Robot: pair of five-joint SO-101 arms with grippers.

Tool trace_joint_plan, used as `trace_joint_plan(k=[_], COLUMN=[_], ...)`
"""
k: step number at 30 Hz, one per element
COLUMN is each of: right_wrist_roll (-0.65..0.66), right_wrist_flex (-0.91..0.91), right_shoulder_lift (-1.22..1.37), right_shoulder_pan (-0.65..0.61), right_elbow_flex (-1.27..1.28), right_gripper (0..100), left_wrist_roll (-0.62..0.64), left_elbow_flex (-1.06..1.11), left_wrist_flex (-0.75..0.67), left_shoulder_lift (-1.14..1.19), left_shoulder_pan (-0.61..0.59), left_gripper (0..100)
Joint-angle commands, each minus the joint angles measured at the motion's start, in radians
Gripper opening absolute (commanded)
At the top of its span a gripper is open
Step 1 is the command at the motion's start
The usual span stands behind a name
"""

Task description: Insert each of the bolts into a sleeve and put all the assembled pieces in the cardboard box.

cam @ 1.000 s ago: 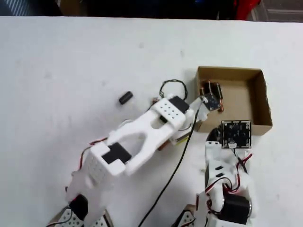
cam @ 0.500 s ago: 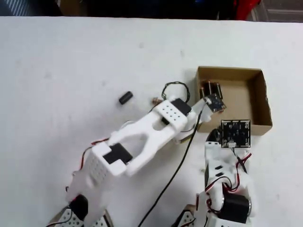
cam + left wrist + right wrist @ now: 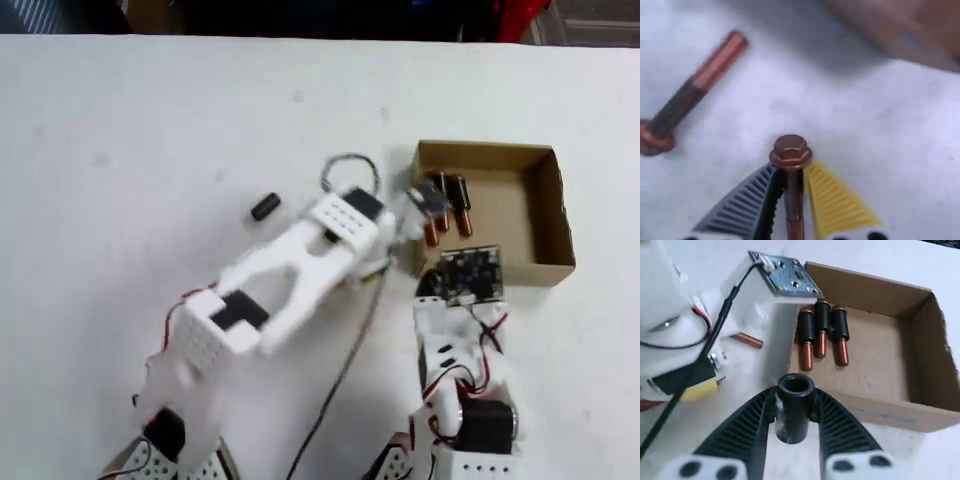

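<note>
My left gripper (image 3: pixel 792 172) is shut on a copper bolt (image 3: pixel 791 152), held just above the white table with its hex head pointing away from the fingers. Beside it on the table lies another bolt without a sleeve (image 3: pixel 687 97). My right gripper (image 3: pixel 795 402) is shut on a black sleeve (image 3: pixel 794 407), its open bore facing up, just in front of the cardboard box (image 3: pixel 920 335). Three sleeved bolts (image 3: pixel 821 330) lie side by side in the box (image 3: pixel 540 215). A loose black sleeve (image 3: pixel 265 207) lies on the table, left of the left arm (image 3: pixel 335 225).
The left arm's wrist and its camera board (image 3: pixel 785 277) sit close to the box's near-left corner, with a black cable (image 3: pixel 345 370) trailing back across the table between the two arms. The table's far edge (image 3: pixel 300 38) lies well beyond.
The left arm has shifted slightly left. The right arm's wrist has shifted a little left and forward toward the box.
</note>
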Motion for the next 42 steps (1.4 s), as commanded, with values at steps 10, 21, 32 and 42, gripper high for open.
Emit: trace_joint_plan(k=[10,21,32,42], right_wrist_roll=[-0.009,-0.011,-0.132,-0.161], right_wrist_flex=[-0.137,-0.321,-0.544,-0.685], right_shoulder_lift=[-0.010,-0.007,-0.007,-0.005], right_shoulder_pan=[-0.194,-0.386,-0.404,-0.536], right_elbow_flex=[0.025,0.126,0.229,0.256], right_gripper=[1.7,1.6,1.6,1.6], left_wrist_roll=[-0.005,0.005,0.261,0.529], left_elbow_flex=[-0.110,0.258,0.640,0.847], left_wrist_flex=[0.285,0.061,-0.284,-0.600], left_shoulder_lift=[-0.421,-0.934,-1.342,-1.497], left_shoulder_pan=[-0.197,-0.194,-0.194,-0.186], left_gripper=[2,2,2,2])
